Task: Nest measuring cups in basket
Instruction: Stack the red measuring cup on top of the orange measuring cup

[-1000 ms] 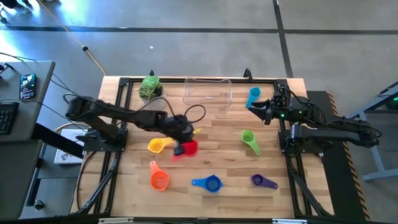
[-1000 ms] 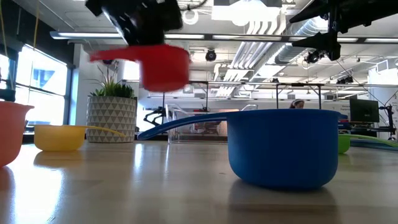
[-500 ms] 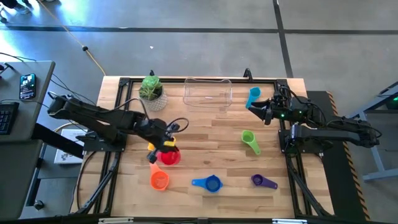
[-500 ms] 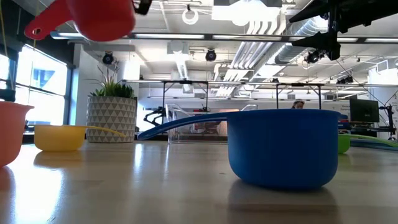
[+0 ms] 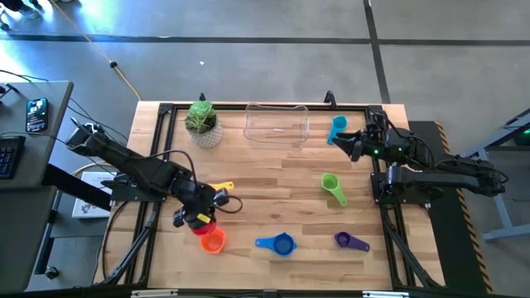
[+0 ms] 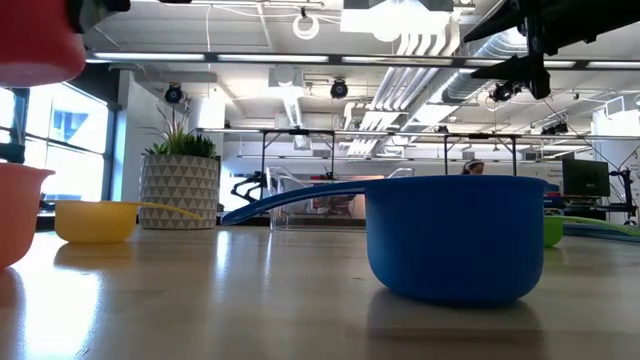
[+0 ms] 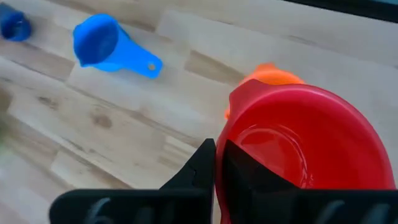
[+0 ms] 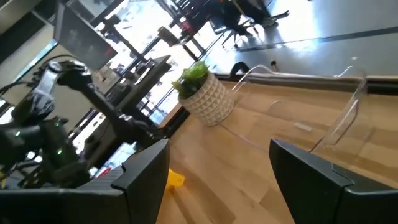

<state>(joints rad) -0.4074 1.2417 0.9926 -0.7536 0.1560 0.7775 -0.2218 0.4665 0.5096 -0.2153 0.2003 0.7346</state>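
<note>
Now we are seeing the left claw [image 5: 197, 218] pinched shut on the red cup [image 7: 311, 140], holding it just above the orange cup [image 5: 213, 241] near the desk's [image 5: 273, 190] front left; in the left wrist view the orange cup is peeking out from behind the red one, and the blue cup [image 7: 112, 46] is lying farther off on the wood; the yellow cup [image 5: 220, 187] is resting beside the left arm, mostly hidden from above; the right claw [image 5: 348, 146] is waiting at the far right of the desk with its fingers spread wide and holding nothing, just beside the light blue cup [image 5: 336, 128]; the green cup [image 5: 333, 187] and the purple cup [image 5: 351, 241] are lying apart on the right half; the clear basket [image 5: 277, 122] is sitting at the desk's back edge, beside the potted plant [image 5: 203, 122].
</note>
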